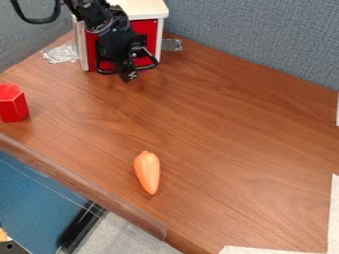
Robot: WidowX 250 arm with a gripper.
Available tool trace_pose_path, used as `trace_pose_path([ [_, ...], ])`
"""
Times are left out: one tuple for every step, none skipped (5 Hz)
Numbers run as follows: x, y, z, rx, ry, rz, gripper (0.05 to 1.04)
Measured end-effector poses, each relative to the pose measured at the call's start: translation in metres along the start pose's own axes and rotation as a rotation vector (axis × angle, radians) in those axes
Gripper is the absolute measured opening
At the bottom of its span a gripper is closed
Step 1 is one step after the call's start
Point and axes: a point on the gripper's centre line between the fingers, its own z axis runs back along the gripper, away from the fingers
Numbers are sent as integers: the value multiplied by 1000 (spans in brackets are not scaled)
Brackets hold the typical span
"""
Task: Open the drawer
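My gripper (128, 70), open or closed I can't tell, hangs at the red drawer (151, 29) near the desk's (218, 129) far corner; I should catch it squarely, then pull straight outward.

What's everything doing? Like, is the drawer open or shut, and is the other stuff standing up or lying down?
Drawer: looks shut, though the arm partly hides it.
Gripper: hanging in front of the drawer; open or shut, I can't tell.
Orange carrot: lying down on the table.
Red six-sided block: standing up.
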Motion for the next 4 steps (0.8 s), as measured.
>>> trace_pose_path([
  [-4,-5,-1,-13,6,-10,179],
  [-4,-22,1,-44,2,-11,157],
  [-4,-42,7,-68,-4,-20,144],
  [-4,-61,13,-88,-12,-33,136],
])
